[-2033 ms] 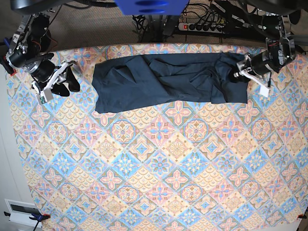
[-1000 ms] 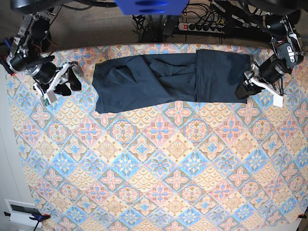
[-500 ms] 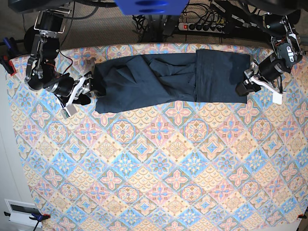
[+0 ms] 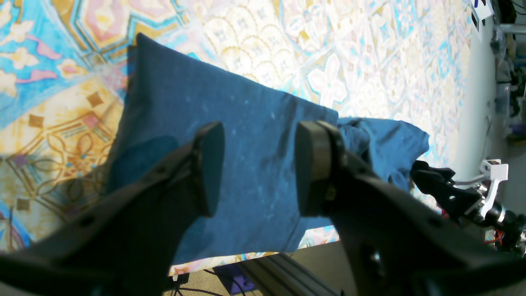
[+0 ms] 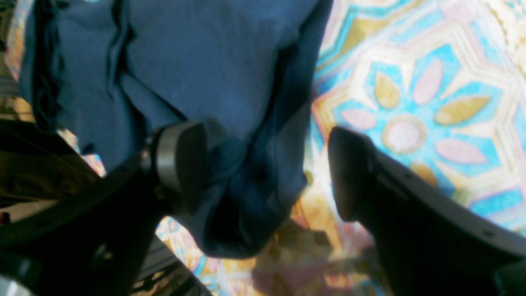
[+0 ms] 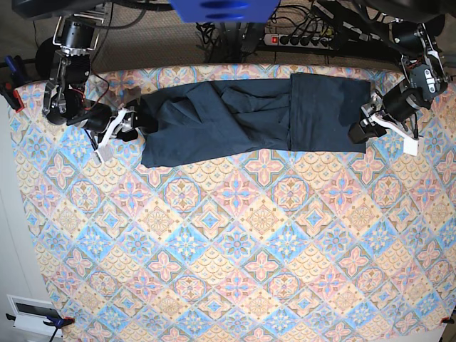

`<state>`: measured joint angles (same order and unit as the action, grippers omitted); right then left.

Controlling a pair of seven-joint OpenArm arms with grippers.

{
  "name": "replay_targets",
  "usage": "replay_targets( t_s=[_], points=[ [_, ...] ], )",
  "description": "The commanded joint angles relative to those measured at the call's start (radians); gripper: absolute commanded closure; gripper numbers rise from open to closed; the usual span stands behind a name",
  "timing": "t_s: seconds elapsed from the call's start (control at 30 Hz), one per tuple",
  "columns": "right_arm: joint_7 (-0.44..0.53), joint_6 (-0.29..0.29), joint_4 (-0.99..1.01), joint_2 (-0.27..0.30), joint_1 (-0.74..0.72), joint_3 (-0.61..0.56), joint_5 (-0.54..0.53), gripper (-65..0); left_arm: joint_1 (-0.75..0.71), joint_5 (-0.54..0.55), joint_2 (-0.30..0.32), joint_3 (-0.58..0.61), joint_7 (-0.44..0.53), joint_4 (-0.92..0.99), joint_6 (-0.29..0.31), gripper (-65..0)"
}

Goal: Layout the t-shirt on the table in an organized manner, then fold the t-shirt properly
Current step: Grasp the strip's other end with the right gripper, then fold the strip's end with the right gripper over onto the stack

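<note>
The dark navy t-shirt lies as a long band along the far edge of the patterned table, its right end folded over into a smooth panel, its left part creased. My left gripper is at the shirt's right edge. In the left wrist view it stands open above the smooth panel of the t-shirt, holding nothing. My right gripper is at the shirt's left edge. The right wrist view shows it wide open, straddling a corner of the t-shirt.
A power strip with cables lies on the floor behind the table's far edge. A blue part hangs over the top middle. A white box sits off the near left corner. The tablecloth stretches wide in front of the shirt.
My right arm has swung in from the table's left side to the shirt's left edge, and its jaws have opened wider. The left arm and the shirt have stayed still over the last second.
</note>
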<state>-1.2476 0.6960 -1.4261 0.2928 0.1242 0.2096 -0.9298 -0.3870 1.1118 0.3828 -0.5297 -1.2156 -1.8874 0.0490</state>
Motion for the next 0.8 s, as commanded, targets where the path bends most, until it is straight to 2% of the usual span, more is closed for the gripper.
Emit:
replay_targets(
  t_s=[0.0, 0.13, 0.23, 0.3, 0.47, 0.5, 0.63, 0.77],
  points=[
    [-0.007, 0.002, 0.001, 0.012, -0.007, -0.025, 0.004, -44.9, 0.006, 0.020, 0.017, -0.005, 0.012, -0.013, 0.004, -27.6],
    [-0.007, 0.002, 0.012, 0.009, -0.007, -0.118, 0.004, -44.9, 0.007, 0.020, 0.017, -0.005, 0.012, -0.013, 0.004, -27.6],
    [-0.007, 0.002, 0.012, -0.024, -0.007, -0.177, 0.004, -44.9, 0.007, 0.020, 0.017, -0.005, 0.012, -0.013, 0.005, -27.6],
    [-0.007, 0.002, 0.012, -0.045, -0.007, -0.198, 0.004, -44.9, 0.007, 0.020, 0.017, -0.008, 0.013, -0.013, 0.005, -27.6],
    [-0.007, 0.002, 0.008, -0.051, -0.007, -0.238, 0.004, -44.2, 0.007, 0.020, 0.017, -0.008, 0.015, -0.013, 0.005, -27.6],
    [-0.007, 0.002, 0.008, -0.051, -0.007, -0.236, 0.004, -42.6, 0.007, 0.020, 0.018, -0.010, 0.015, -0.013, 0.005, -27.6],
    [-0.007, 0.002, 0.001, -0.051, -0.007, -0.232, 0.004, -28.7, 0.007, 0.020, 0.018, -0.010, 0.018, -0.013, 0.005, -27.6],
    [-0.007, 0.002, 0.001, -0.051, -0.007, -0.114, 0.004, -12.8, 0.009, 0.020, 0.018, -0.010, 0.020, -0.013, 0.005, -27.6]
  ],
)
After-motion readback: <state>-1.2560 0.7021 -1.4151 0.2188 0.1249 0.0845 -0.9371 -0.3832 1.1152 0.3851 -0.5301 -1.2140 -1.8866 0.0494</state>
